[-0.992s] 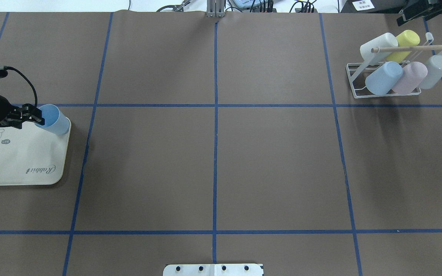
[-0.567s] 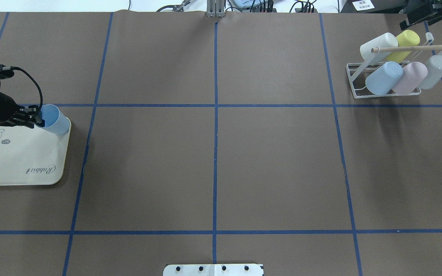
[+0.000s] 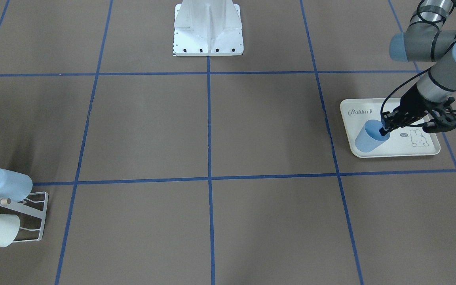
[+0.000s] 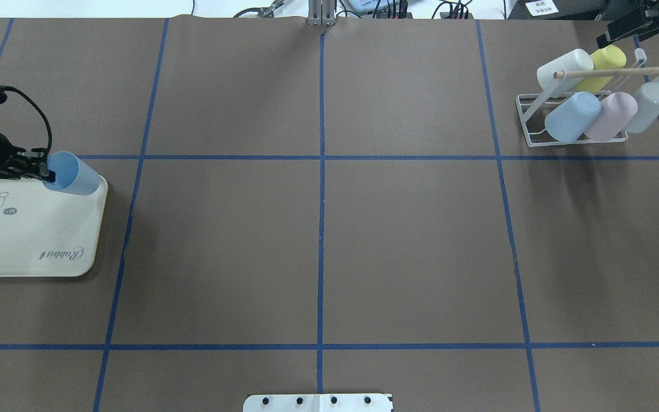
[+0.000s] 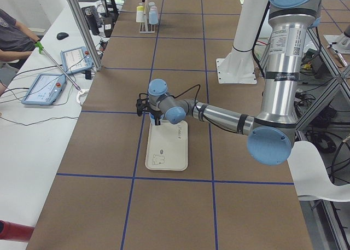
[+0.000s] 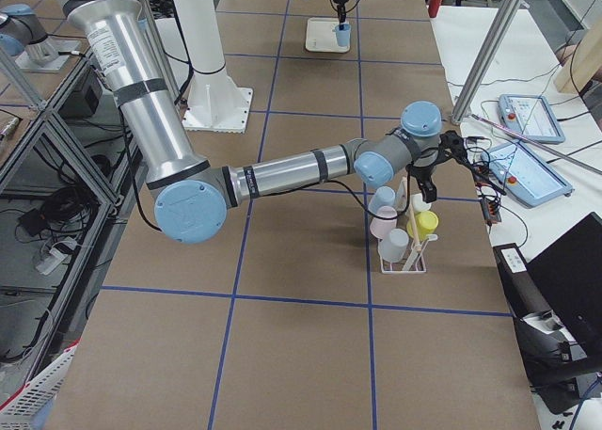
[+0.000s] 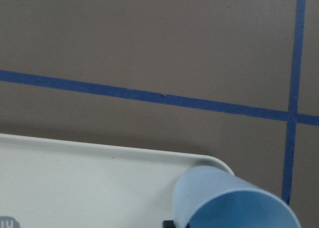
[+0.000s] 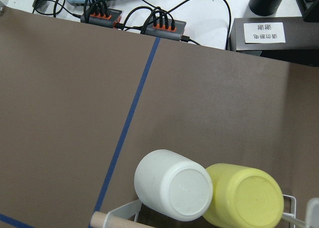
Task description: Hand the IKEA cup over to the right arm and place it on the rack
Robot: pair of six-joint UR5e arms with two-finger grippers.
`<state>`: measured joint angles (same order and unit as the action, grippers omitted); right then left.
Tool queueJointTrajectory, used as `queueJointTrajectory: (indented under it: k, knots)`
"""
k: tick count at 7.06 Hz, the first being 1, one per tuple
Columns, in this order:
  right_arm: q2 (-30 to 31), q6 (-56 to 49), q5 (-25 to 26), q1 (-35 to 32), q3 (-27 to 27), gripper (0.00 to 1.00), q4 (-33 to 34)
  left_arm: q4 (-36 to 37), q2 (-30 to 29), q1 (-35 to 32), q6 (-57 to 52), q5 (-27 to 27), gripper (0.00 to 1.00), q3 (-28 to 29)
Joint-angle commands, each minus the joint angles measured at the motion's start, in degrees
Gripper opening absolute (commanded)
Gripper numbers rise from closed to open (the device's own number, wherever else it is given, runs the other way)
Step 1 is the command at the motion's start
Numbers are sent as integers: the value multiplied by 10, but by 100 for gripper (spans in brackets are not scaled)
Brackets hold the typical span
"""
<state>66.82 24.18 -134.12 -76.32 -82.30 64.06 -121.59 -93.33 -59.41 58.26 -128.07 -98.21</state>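
The black two-finger left gripper (image 3: 386, 128) is closed on the rim of the pale blue plastic cup (image 3: 366, 138), apparently with one finger inside the mouth, at the right of the front-facing view. The cup leans tilted over a corner of the cream rabbit-print tray (image 3: 398, 146). It looks light, stiff and smooth, so a rim pinch may let it swivel. The right gripper (image 4: 612, 33) would probably do worse taking it across the body. That gripper is spread wide open; it hangs near the white wire rack (image 4: 528, 123), at the overhead view's upper right.

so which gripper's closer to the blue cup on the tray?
Left gripper. Its fingers grip the blue cup at the tray's corner; the right gripper is far off, beside the rack.
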Motion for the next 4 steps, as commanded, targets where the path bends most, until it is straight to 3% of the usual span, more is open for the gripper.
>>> queueJointTrajectory:
  k: [1,3,4]
  knots:
    - [-20,121,-1,31,-38,98,-1,2,2,-18,40,-26,0,-43]
    - [-19,273,1,83,-127,98,-1,-10,-20,-12,182,-27,0,-96]
    - [-20,358,20,119,-179,98,-2,-51,-23,-11,249,-28,0,-121]
